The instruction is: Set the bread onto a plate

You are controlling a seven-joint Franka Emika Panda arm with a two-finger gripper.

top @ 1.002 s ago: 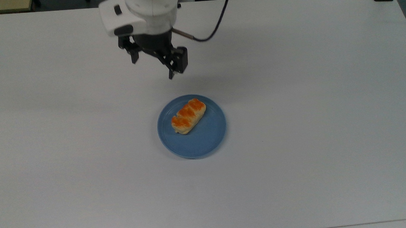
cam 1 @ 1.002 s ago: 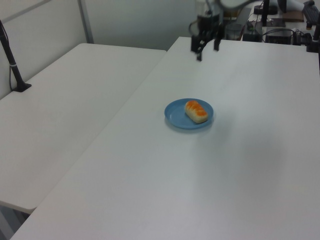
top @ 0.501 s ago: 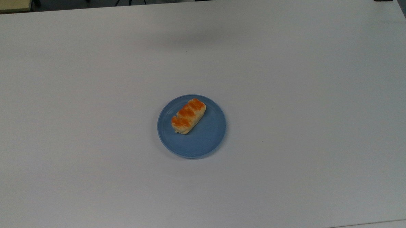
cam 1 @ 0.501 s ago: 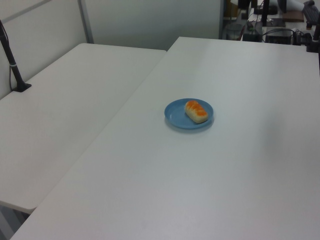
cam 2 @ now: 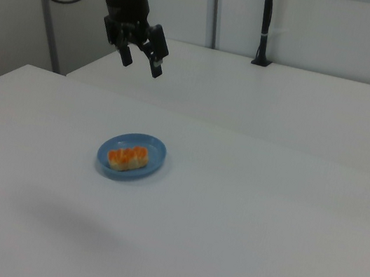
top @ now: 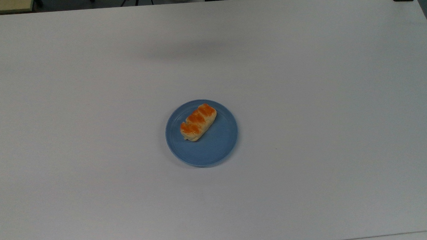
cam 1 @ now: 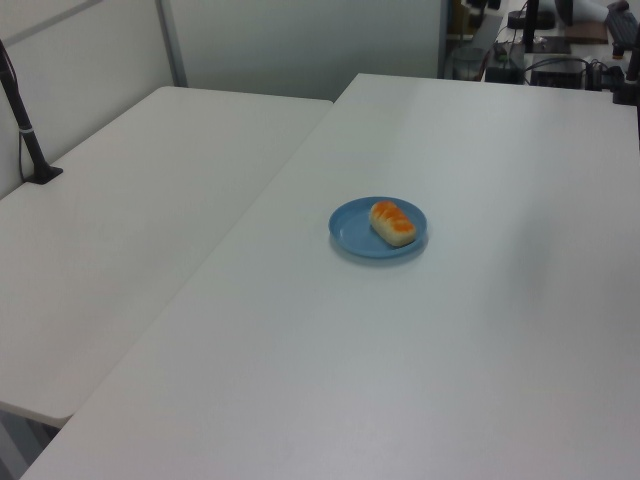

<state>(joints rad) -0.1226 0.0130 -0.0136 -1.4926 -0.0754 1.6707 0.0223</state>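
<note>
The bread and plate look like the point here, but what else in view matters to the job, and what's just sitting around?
Part of the job:
- bread, lying on the plate
- plate, blue, on the white table
- end effector, open, raised well above the table

Just lying about:
- black post on the second table
- cluttered desk beyond

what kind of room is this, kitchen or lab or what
Most likely a robotics lab or office workspace, not a kitchen. A robot arm's gripper hangs open above plain white tables, the bread lies on a blue plate, and cables and electronics crowd the far end.
</note>
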